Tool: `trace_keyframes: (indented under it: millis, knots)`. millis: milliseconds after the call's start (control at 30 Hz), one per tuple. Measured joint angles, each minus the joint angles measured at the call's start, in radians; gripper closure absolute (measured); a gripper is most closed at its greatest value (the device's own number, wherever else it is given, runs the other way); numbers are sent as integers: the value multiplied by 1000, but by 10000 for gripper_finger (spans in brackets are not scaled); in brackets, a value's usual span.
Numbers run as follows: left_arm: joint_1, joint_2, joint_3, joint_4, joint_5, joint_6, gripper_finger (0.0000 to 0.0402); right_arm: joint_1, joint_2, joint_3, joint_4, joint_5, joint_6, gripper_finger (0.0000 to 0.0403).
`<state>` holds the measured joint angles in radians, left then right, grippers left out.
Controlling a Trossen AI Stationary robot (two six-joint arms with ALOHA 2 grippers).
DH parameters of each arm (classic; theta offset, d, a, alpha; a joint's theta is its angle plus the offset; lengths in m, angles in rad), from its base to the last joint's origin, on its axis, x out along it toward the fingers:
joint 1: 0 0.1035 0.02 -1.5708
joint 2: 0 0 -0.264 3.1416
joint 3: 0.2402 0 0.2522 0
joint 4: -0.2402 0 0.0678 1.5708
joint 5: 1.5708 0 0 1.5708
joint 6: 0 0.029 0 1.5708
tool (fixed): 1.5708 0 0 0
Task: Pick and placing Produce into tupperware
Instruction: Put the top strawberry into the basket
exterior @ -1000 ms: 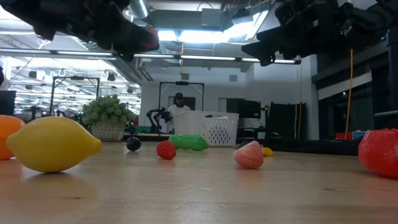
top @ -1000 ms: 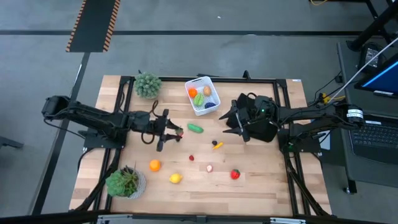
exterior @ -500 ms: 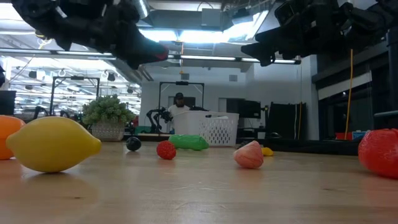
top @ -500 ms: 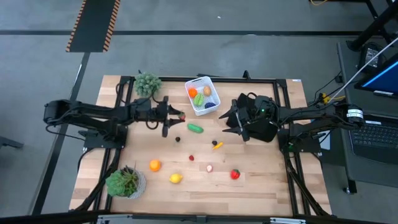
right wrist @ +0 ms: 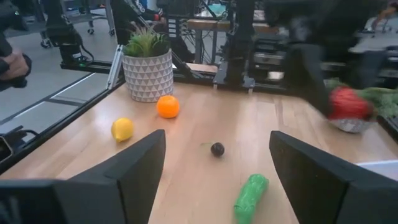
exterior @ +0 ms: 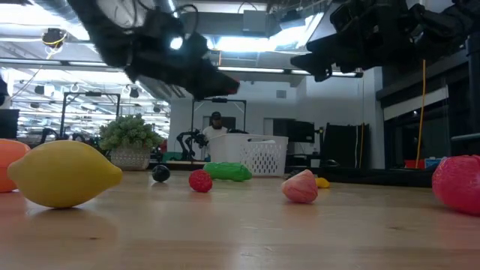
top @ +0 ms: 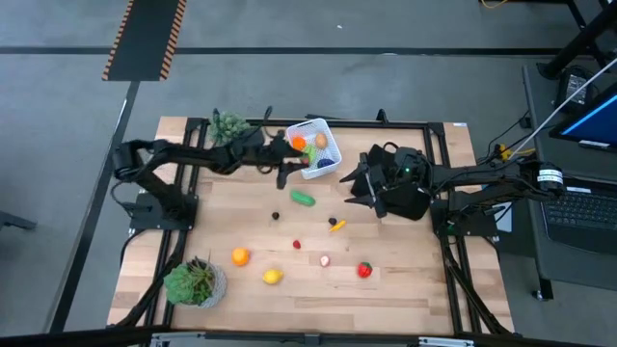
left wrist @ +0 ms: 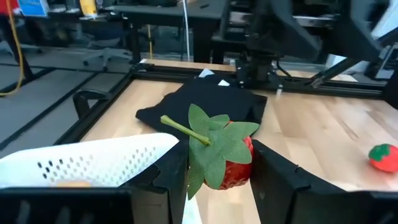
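Carrying a small red toy strawberry with a green leafy top [left wrist: 222, 158], the left hand [top: 289, 162] is hovering beside the near rim of the small white rectangular plastic tub [top: 328, 166], at the far middle of the pale wooden surface [top: 405, 284]. Its fingers are partly closed, pinching the strawberry between them. The step in hand seems to be the delivery of this piece; the next move probably calls for shifting the hand a little further over the tub's opening, then spreading the fingers so the strawberry drops inside without catching on the rim.

The right hand [top: 359, 190] is waiting with fingers partly open and holding nothing, just to the right of the tub.

Looking down from above, the tub is already holding an orange piece, a green piece and a tan piece, while a green toy cucumber [top: 304, 199], a dark ball [top: 275, 216], an orange [top: 239, 256], a lemon [top: 273, 277] and another red strawberry [top: 364, 271] are lying loose on the surface. That view is hiding most of the gripped fruit; the left wrist view is showing it plainly between the fingers, with the tub's perforated wall just beside it. The table-level view is showing the left arm raised well clear of the surface.
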<state>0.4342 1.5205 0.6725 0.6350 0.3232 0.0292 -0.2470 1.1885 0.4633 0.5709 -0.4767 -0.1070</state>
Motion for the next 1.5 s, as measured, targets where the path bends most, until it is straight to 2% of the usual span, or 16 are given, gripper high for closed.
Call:
trace_keyframes:
  millis: [200,633,833,1033,1500]
  knots:
    - [46,95,151,-149,35,23,266,0,0,0,-76,-3,22,114]
    - [75,114,433,-729,-54,139,264,0,0,0,-208,-2,27,114]
    - [83,122,513,-889,-56,160,263,0,0,0,-208,-3,27,114]
    - [83,131,548,-948,-81,165,265,0,0,0,-207,-3,44,114]
    - [81,141,541,-918,-86,166,269,0,0,0,-206,-3,48,114]
